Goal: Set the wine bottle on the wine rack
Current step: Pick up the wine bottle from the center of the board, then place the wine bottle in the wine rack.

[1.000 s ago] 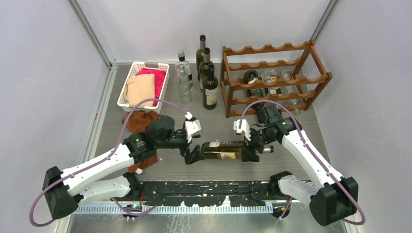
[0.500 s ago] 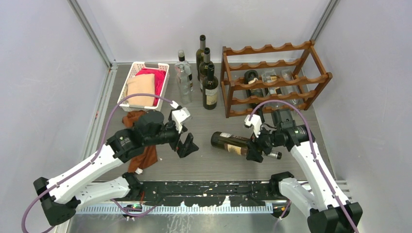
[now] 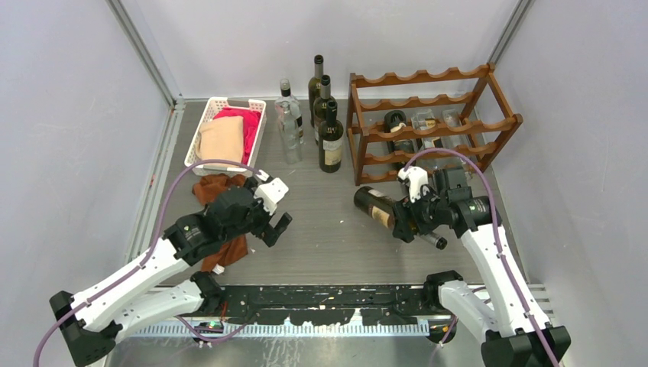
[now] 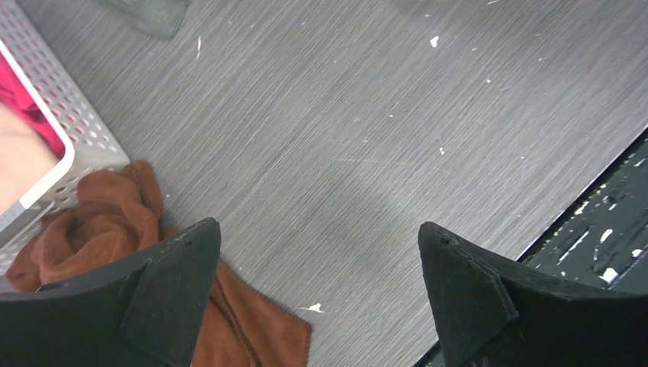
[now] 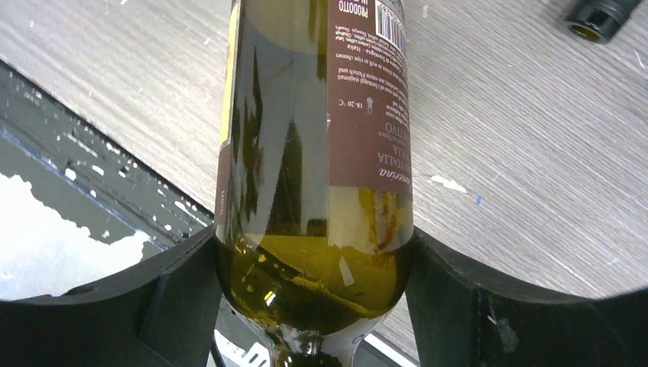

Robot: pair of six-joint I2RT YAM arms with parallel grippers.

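On right side of table [image 3: 328, 191], bottle [image 3: 374, 205] now nearer rack [image 3: 428, 126]. We see right pincer [image 3: 409, 222] clamped round its fat part, alone. We see left pincer [image 3: 273, 228] let go, pulled back, spread wide, empty. Pass done, we think; next, slide bottle into rack.

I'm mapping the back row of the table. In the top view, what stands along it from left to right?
basket → clear bottle → dark bottles → wine rack
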